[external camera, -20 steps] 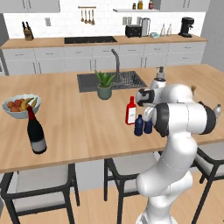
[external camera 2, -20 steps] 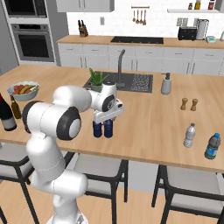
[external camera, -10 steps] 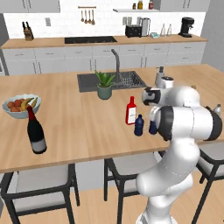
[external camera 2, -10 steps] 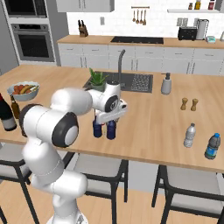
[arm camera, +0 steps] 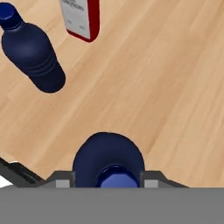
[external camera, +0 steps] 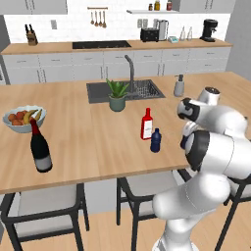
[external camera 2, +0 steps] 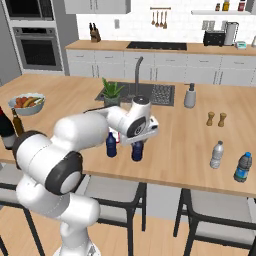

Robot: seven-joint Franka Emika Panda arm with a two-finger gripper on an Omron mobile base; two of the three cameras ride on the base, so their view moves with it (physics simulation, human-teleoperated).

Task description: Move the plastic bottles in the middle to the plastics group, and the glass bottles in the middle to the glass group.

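Note:
My gripper (external camera 2: 138,142) stands over one navy plastic bottle (external camera 2: 137,151) on the counter, and in the hand view the gripper (arm camera: 108,181) is shut on that bottle (arm camera: 108,159), a finger against each side. The other navy plastic bottle (external camera: 156,140) (arm camera: 33,50) stands just to its left, apart from it. The slim red glass bottle (external camera: 146,124) (arm camera: 81,17) with a white label stands behind the two. The pale grey bottle of the plastics group (external camera 2: 216,154) is far right near the front edge. The dark wine bottle of the glass group (external camera: 40,147) stands far left.
A fruit bowl (external camera: 23,117) sits behind the wine bottle. A potted plant (external camera: 117,94) and the sink (external camera: 142,90) lie behind the middle bottles. A soap dispenser (external camera 2: 190,96), two shakers (external camera 2: 216,119) and a blue-labelled bottle (external camera 2: 243,167) are on the right.
The hand has moved to the right with the right navy bottle, away from the other navy bottle. The other bottles have not moved.

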